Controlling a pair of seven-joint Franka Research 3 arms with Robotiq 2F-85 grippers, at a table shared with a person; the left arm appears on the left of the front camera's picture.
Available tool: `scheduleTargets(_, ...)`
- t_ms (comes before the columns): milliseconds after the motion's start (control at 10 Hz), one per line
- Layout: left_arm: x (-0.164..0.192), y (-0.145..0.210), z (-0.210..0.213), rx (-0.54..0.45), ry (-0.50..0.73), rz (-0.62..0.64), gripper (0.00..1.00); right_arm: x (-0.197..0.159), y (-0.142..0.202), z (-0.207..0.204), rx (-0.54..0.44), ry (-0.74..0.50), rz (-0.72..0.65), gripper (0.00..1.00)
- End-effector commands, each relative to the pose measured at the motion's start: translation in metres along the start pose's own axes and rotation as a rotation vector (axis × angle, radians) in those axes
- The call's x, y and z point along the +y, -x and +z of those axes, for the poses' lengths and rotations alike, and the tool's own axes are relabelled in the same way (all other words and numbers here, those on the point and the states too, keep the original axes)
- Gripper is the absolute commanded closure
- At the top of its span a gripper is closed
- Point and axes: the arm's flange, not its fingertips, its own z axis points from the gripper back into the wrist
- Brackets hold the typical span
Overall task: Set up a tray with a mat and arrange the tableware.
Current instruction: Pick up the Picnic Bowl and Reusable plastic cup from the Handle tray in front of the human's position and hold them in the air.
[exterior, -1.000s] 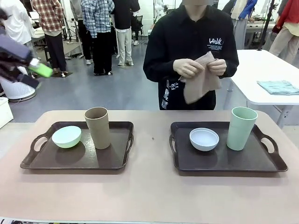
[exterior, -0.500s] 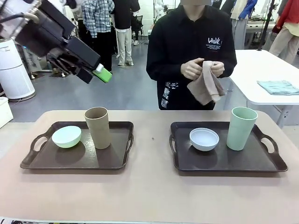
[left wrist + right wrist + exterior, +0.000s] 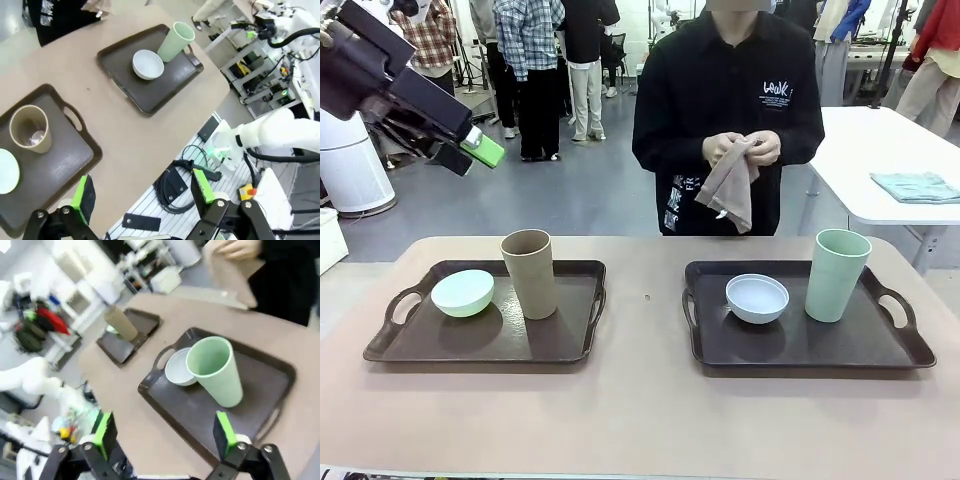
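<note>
Two dark brown trays lie on the table. The left tray [image 3: 480, 340] holds a mint green bowl [image 3: 462, 292] and a tan cup [image 3: 529, 273]. On the right tray [image 3: 800, 345] stand a pale bluish white bowl [image 3: 757, 298] and a pale green cup [image 3: 837, 275]. The person across the table holds a tan mat [image 3: 728, 185] in both hands at chest height. My left gripper [image 3: 470, 155] hangs high above the table's left side, open and empty [image 3: 141, 189]. My right gripper [image 3: 164, 432] is open and empty off to the near side of the right tray [image 3: 200, 415], facing the green cup [image 3: 215, 370].
The beige table [image 3: 640, 420] has bare room in front of and between the trays. A white side table at the right carries a folded teal cloth [image 3: 917, 186]. Several people stand far behind.
My left arm swung up from the left edge toward the middle, then drew back left. The person turned the mat in both hands; it now hangs folded.
</note>
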Motion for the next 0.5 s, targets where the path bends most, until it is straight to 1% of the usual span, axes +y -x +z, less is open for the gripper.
scheduleTargets(0, -0.025, -0.042, -0.048, 0.008, -0.105, 0.049, 0.00, -0.034, -0.011, -0.017, -0.023, -0.079, 0.354, 0.00)
scheduleTargets(100, -0.041, -0.067, -0.076, 0.009, -0.190, 0.101, 0.00, -0.055, -0.009, -0.019, -0.035, 0.013, 0.468, 0.00)
scheduleTargets(200, -0.047, -0.086, -0.104, 0.013, -0.319, 0.130, 0.00, -0.071, -0.008, -0.018, -0.078, 0.021, 0.593, 0.00)
scheduleTargets(300, -0.053, -0.101, -0.132, -0.005, -0.427, 0.148, 0.00, -0.085, -0.005, -0.018, -0.084, 0.047, 0.665, 0.00)
scheduleTargets(400, -0.058, -0.111, -0.161, -0.004, -0.492, 0.139, 0.00, -0.100, 0.000, -0.020, -0.061, 0.030, 0.681, 0.00)
